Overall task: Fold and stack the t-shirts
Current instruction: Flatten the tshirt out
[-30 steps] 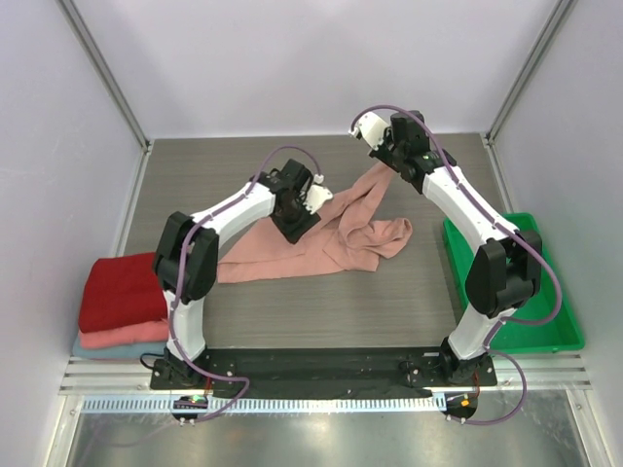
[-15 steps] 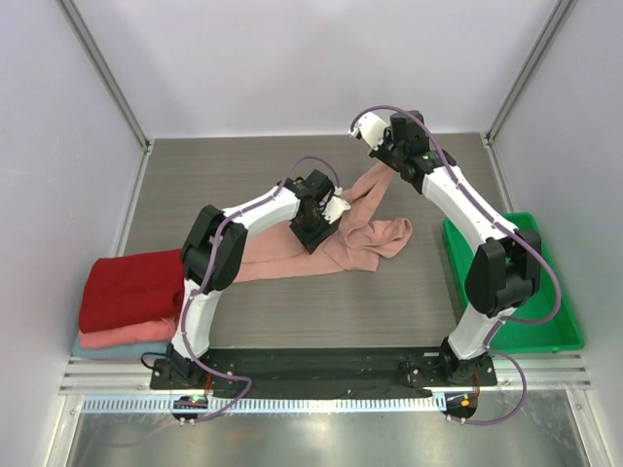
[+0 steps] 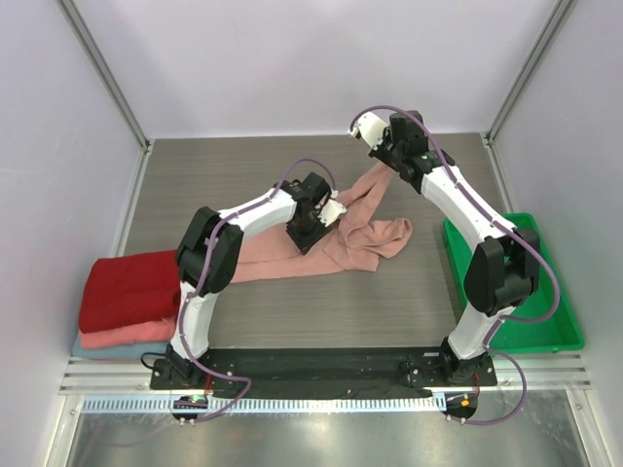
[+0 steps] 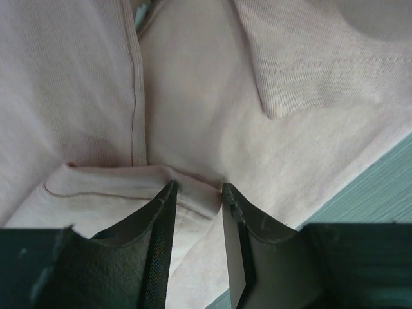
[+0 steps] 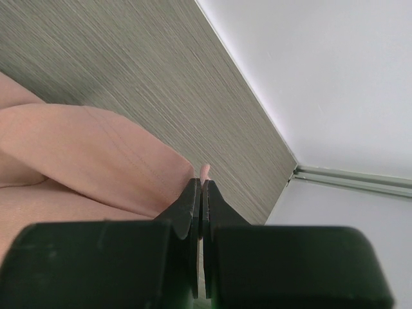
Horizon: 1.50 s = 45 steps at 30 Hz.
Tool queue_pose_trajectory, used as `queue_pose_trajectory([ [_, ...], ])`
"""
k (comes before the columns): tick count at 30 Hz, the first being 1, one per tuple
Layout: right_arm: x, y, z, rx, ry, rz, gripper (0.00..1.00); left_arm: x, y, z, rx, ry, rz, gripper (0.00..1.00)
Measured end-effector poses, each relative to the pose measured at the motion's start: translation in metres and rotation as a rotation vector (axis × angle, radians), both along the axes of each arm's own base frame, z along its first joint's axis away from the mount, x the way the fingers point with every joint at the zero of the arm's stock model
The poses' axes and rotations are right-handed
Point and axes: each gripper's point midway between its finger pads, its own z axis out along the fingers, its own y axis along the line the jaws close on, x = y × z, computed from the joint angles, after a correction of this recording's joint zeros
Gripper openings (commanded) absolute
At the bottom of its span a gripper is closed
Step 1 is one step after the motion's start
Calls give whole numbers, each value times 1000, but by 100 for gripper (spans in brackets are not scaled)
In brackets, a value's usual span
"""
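Note:
A dusty-pink t-shirt [image 3: 365, 238] lies crumpled across the middle of the table. One edge of it is pulled up toward the back by my right gripper [image 3: 383, 161], whose jaws are shut on a thin bit of the pink cloth [image 5: 205, 171]. My left gripper [image 3: 326, 216] is pressed down on the shirt's middle. In the left wrist view its fingers [image 4: 198, 188] stand a little apart and straddle a raised fold of the pink fabric [image 4: 193, 193]. A folded stack sits at the near left: a dark red tee [image 3: 127, 287] on a salmon-pink one [image 3: 122, 336] on a light-blue one [image 3: 83, 348].
A green plastic tray [image 3: 555, 321] stands at the right edge beside the right arm. White walls enclose the table on the left, back and right, and the back corner shows in the right wrist view [image 5: 293, 170].
My left gripper has moved right onto the shirt's middle and its jaws have narrowed around a fold. The right gripper still holds the raised edge in the same place.

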Motion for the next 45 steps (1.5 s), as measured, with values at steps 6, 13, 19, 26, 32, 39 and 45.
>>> queue_pose_trajectory([
  [6, 2, 1, -5, -2, 8, -1, 1, -5, 7, 1, 18, 5, 7, 17],
  [13, 3, -1, -5, -4, 7, -6, 1, 2, 16, 11, 47, -38, 17, 0],
  [19, 3, -3, -5, -5, 4, -11, 1, 42, 60, 69, 16, -177, 126, 0],
  [26, 4, -3, -4, -4, 2, -12, 1, 105, 194, 120, 69, -336, 415, 0],
  [32, 8, -1, -5, 0, 1, -14, 1, 122, 254, 104, 157, -330, 521, 0],
  [39, 9, -1, -7, 3, 5, -17, 1, 154, 271, 82, 229, -339, 539, 5],
  [45, 9, -1, -8, 5, 6, -18, 1, 185, 283, 96, 277, -438, 587, 60],
])
